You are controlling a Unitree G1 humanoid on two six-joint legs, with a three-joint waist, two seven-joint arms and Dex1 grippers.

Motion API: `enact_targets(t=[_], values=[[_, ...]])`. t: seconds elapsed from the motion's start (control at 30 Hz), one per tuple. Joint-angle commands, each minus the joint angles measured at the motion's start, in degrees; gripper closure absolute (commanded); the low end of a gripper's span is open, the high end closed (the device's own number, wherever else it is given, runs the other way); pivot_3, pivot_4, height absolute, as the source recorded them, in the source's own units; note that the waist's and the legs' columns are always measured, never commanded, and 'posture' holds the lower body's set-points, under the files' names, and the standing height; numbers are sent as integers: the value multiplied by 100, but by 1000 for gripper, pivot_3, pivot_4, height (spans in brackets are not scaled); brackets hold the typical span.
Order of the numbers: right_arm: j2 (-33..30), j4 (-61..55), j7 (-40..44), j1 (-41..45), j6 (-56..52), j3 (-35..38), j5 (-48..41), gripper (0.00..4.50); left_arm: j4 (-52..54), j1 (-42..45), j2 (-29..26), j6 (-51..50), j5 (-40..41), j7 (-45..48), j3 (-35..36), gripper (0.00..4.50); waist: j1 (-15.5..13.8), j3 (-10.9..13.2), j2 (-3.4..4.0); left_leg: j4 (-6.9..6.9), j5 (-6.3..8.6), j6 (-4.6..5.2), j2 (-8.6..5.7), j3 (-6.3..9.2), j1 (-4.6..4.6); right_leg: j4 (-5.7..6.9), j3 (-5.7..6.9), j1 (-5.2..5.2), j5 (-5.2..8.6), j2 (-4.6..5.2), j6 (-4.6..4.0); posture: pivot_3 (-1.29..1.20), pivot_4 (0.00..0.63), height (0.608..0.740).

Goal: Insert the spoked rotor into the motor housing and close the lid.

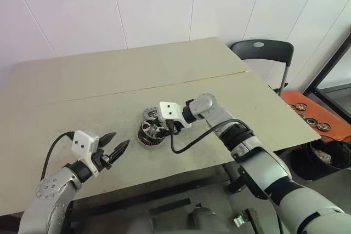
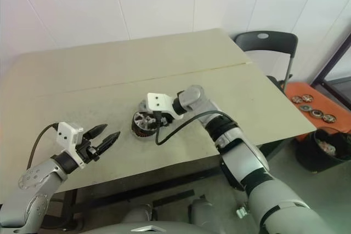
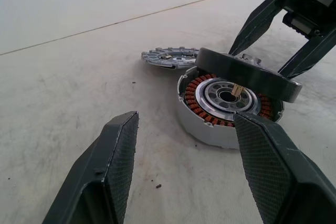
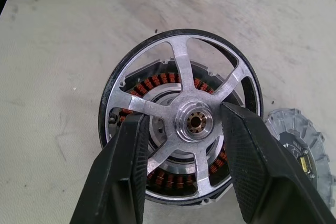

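Note:
The motor housing, a round puck with copper windings, lies on the beige table in front of me. The spoked rotor hangs tilted just above it, one edge low over the housing's near rim. My right gripper is shut on the spoked rotor, its fingers on either side of the hub. The lid, a grey toothed disc, lies flat right behind the housing. My left gripper stands open a short way to the housing's left, pointing at it, with nothing between its fingers.
A dark chair stands past the table's far right corner. To the right, an orange tray carries several round parts, with a black bin below it. The table's front edge runs close under both arms.

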State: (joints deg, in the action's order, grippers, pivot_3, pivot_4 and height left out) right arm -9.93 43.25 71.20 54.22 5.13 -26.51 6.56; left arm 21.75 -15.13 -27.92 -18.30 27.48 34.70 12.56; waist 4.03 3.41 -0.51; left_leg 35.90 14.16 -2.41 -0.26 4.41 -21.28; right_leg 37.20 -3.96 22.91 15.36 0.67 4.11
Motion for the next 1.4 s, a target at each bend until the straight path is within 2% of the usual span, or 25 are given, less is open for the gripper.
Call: enact_targets(t=[0.03, 0.23, 0.6, 1.0, 1.4], values=[[97, 23, -11, 117, 238, -55, 108, 2770, 55, -3, 64, 159, -23, -38, 104, 1432, 0, 0, 0, 0, 0, 0, 0, 0, 1, 0, 0, 0, 0, 0, 0, 0, 0, 740], [145, -72, 15, 60, 406, -65, 199, 2770, 34, -80, 165, 170, -36, -35, 68, 1432, 2, 0, 0, -1, 0, 0, 1, 2, 4, 5, 0, -1, 0, -2, 0, 0, 0, 740], [62, -34, 216, 460, 723, -151, 449, 2770, 90, -52, 195, 95, -20, 47, -3, 1432, 1, 0, 0, 1, 0, 0, 0, 3, 4, 5, 1, -2, -1, -1, 0, 0, 0, 740], [288, 764, -36, 1256, 1094, -209, 808, 2770, 131, -135, 216, 110, -32, 49, -12, 1432, 6, 0, 1, -1, 0, 0, 1, 4, 4, 6, 1, 0, 0, -1, -1, 0, 0, 740], [291, 933, -57, 1099, 1594, -449, 1153, 2770, 133, -203, 251, 112, -45, 18, -49, 1432, 4, 0, 1, 1, 0, 0, 1, 5, 4, 8, 1, 0, -1, -1, -1, 0, 0, 740]])
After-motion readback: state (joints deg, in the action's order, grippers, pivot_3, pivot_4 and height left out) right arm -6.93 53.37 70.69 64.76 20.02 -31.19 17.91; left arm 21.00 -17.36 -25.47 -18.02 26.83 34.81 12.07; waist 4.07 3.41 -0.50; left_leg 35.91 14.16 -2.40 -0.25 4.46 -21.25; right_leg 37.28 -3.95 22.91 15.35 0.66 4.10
